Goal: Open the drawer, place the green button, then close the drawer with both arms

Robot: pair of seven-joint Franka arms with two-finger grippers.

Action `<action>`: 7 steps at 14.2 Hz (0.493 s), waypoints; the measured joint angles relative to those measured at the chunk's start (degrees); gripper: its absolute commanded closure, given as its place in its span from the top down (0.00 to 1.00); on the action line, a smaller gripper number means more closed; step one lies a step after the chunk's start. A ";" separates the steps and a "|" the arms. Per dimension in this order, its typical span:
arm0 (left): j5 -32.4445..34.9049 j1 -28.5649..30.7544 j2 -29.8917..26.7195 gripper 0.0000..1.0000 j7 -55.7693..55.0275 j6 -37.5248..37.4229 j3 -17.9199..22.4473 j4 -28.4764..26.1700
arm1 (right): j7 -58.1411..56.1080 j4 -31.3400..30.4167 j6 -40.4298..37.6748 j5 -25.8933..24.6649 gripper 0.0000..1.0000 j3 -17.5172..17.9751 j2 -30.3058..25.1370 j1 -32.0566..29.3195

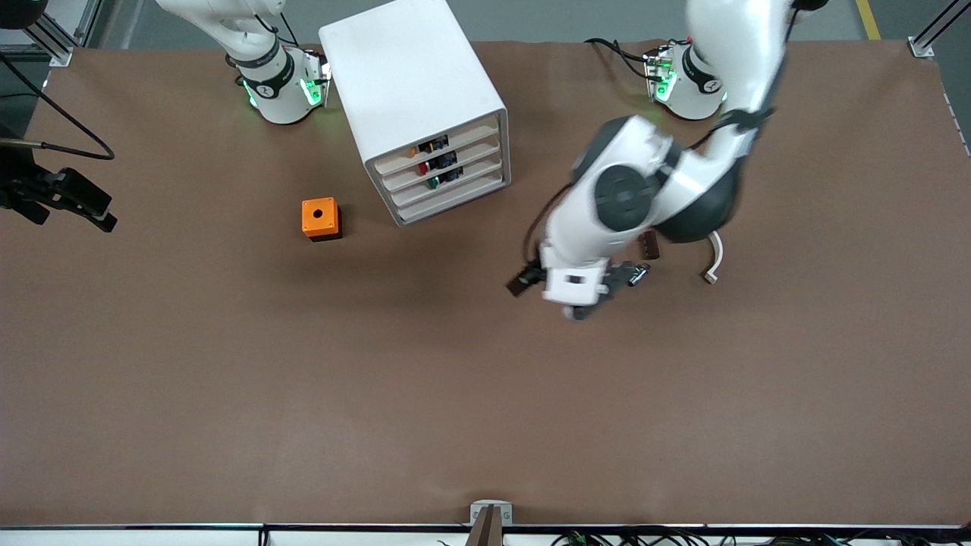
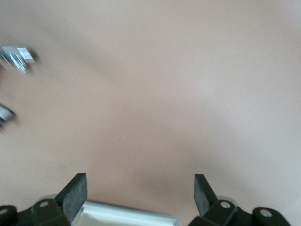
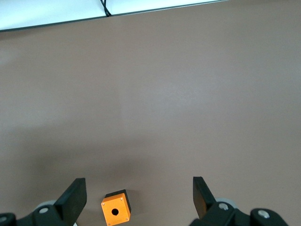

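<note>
The white cabinet (image 1: pixel 413 83) stands between the two arm bases. Its four drawers all sit flush. The third drawer (image 1: pixel 463 184) shows a small green-capped part, seemingly the button (image 1: pixel 434 182), through its front. My left gripper (image 1: pixel 580 302) hangs over bare table nearer the front camera than the cabinet, toward the left arm's end. It is open and empty in the left wrist view (image 2: pixel 139 193). My right gripper (image 1: pixel 91 211) is raised at the right arm's end of the table. It is open and empty (image 3: pixel 139 193), high over bare table.
The orange cube with a hole (image 1: pixel 321 218) sits on the table beside the cabinet, toward the right arm's end. Near the left hand lie a white curved part (image 1: pixel 714 262), a small brown piece (image 1: pixel 650 245) and a small silvery part (image 1: pixel 639 274).
</note>
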 measured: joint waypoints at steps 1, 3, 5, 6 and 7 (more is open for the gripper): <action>0.80 2.76 -2.60 1.00 2.39 -2.23 0.03 -0.07 | 0.00 0.00 -0.02 -0.01 1.00 -0.02 0.00 -0.01; 3.29 8.20 -6.16 1.00 9.61 -7.25 0.09 -0.54 | 0.00 0.00 -0.03 -0.02 1.00 -0.05 0.00 -0.02; 7.47 12.32 -7.93 1.00 17.68 -9.71 0.07 -0.80 | 0.00 0.00 -0.03 -0.02 1.00 -0.06 0.00 -0.03; 9.96 13.62 -8.81 1.00 21.25 -10.42 0.06 -0.81 | 0.00 0.00 -0.03 -0.02 1.00 -0.06 0.00 -0.03; 12.09 14.78 -9.88 1.00 24.08 -11.58 0.08 -0.80 | 0.01 0.00 -0.03 -0.02 1.00 -0.08 0.00 -0.04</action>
